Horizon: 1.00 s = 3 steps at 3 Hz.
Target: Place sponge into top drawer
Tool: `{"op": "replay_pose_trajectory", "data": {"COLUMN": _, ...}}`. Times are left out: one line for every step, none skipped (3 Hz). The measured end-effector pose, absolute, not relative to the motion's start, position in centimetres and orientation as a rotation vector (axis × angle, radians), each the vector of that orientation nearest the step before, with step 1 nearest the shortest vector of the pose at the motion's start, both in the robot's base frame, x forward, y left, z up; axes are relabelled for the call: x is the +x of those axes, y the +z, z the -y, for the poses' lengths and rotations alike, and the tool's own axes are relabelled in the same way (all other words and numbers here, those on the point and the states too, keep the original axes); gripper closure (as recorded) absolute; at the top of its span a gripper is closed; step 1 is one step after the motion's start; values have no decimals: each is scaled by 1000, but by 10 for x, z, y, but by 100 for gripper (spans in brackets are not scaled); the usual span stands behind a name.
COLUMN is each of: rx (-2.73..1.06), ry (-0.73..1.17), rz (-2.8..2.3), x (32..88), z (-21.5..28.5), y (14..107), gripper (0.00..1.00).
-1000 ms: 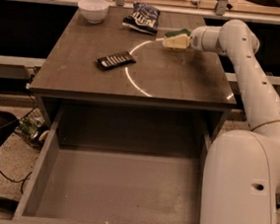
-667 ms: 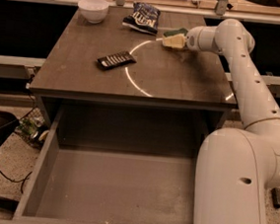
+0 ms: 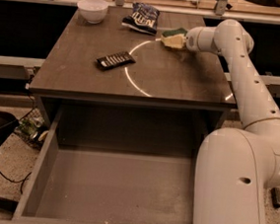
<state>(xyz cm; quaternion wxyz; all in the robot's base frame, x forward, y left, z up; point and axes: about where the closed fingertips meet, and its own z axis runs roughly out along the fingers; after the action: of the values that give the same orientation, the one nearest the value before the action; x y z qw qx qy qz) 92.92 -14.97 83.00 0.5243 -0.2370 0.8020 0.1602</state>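
Note:
The sponge (image 3: 171, 39), pale yellow foam with a dark green layer on top, is at the back right of the cabinet top. My gripper (image 3: 180, 40) reaches in from the right and is closing on the sponge's right end, which still rests on the surface. The sponge hides the fingertips. The top drawer (image 3: 74, 177), a wide shallow grey box, is pulled fully open below the front edge of the cabinet top, and nothing lies in it. The sponge is far behind the drawer.
On the grey cabinet top (image 3: 182, 83) are a white bowl (image 3: 92, 9) at the back left, a blue snack bag (image 3: 140, 17) next to the sponge, and a dark flat bar (image 3: 115, 60) near the middle. My white arm and base (image 3: 237, 183) fill the right side. Cables lie on the floor at the left.
The arm's elbow has swung left and nearer the camera. The sponge at the gripper's tip has shifted slightly up and left and shows more of its green top.

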Motion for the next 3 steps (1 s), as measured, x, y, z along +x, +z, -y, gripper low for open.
{"op": "replay_pose_trajectory", "data": {"rx": -570, "ry": 386, "rz": -1921, "x": 930, "z": 147, "y": 828, "gripper": 95}}
{"op": "replay_pose_trajectory", "data": {"rx": -570, "ry": 386, "rz": -1921, "x": 930, "z": 147, "y": 828, "gripper": 100}}
{"op": "replay_pose_trajectory", "data": {"rx": -570, "ry": 386, "rz": -1921, "x": 930, "z": 147, "y": 828, "gripper": 100}}
